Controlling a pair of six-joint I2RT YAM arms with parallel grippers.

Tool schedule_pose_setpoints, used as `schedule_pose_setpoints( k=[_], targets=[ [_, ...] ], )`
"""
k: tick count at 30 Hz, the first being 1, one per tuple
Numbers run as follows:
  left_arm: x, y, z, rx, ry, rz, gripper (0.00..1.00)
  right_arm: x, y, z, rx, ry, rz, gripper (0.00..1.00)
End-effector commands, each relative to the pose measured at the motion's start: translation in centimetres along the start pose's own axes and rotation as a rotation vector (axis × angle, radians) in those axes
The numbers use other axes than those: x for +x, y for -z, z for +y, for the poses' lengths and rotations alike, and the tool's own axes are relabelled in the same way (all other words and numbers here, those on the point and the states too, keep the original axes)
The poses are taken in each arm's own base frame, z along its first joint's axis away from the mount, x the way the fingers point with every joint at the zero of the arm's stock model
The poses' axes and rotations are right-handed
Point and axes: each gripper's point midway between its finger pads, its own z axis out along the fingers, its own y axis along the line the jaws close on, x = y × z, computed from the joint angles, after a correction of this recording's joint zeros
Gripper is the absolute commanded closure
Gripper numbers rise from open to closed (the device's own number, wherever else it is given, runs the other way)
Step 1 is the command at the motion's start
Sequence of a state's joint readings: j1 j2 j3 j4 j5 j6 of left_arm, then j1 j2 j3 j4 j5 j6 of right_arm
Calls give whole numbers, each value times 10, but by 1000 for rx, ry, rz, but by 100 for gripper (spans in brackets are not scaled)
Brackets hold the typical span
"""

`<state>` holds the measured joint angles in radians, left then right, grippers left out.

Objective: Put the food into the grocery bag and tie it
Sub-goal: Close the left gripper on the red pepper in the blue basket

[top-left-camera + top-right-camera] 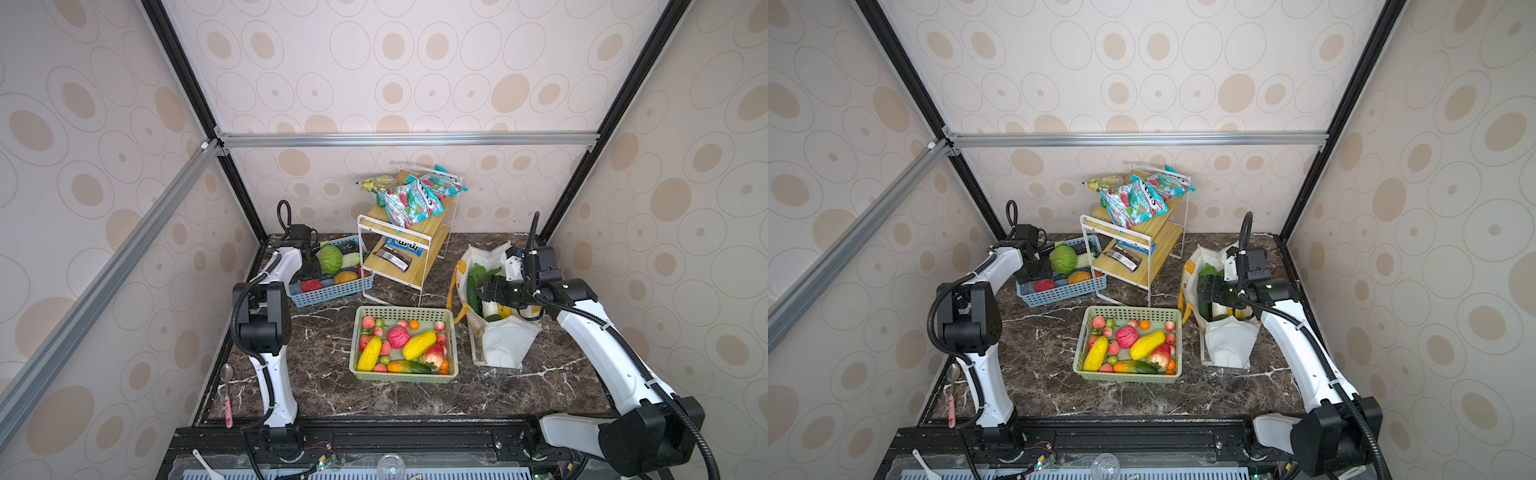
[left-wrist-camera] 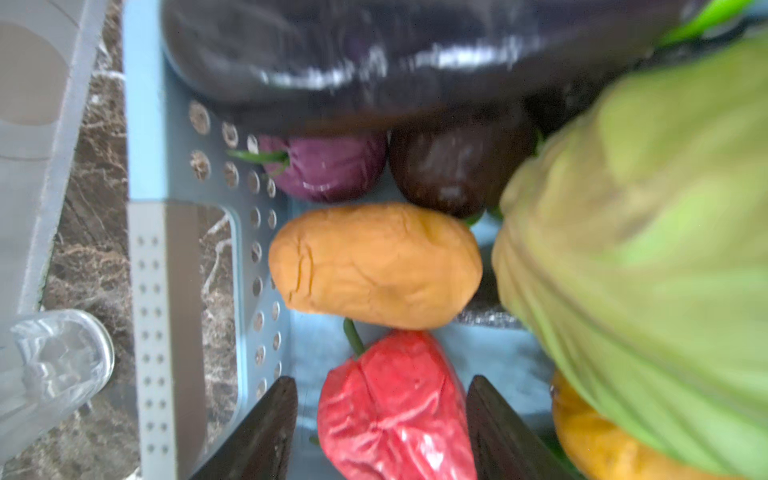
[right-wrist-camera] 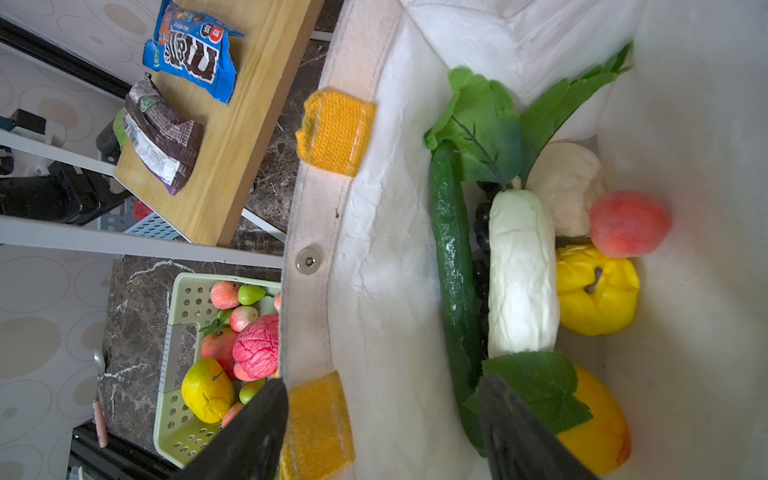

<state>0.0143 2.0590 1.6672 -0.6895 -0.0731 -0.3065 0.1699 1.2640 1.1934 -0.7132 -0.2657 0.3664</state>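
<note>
On the right of the bench (image 1: 324, 390), in a top view: grocery bag (image 1: 503, 345) upright, mouth agape. Inside it, by the right wrist view: cucumber (image 3: 453, 270), white radish (image 3: 521, 274), lobed yellow fruit (image 3: 596, 291), peach (image 3: 629, 224), greens (image 3: 482, 120). Right hand (image 3: 382, 380) released, over the bag's mouth. Left hand (image 2: 382, 379) down in the blue basket (image 2: 145, 124), released, fingers either side of a red pepper (image 2: 395, 411), next to a potato (image 2: 374, 266).

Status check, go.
Left gripper open astride pepper in blue basket. Right gripper open over bag mouth. Bag part-filled, untied. Shelf stands between basket and bag.
</note>
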Motion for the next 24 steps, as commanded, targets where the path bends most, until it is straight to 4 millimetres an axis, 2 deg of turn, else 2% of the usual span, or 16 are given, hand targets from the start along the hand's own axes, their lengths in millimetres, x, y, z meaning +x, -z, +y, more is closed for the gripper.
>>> schedule_pose_setpoints(
  k=[1,6,16,20,24],
  targets=[
    [16,3,-2,-17,-85,50,34,-7,0,11,-21,7,-6,25],
    [25,-13,-1,-39,-119,96,29,-7,-2,15,-22,18,1,25],
    [52,-63,-2,-57,-121,196,23,-7,1,13,3,32,-1,25],
    [55,-71,-1,-66,-114,205,28,-6,0,11,10,32,3,25],
    [49,-65,-2,-64,-106,180,39,-6,-1,10,14,32,4,25]
  ],
)
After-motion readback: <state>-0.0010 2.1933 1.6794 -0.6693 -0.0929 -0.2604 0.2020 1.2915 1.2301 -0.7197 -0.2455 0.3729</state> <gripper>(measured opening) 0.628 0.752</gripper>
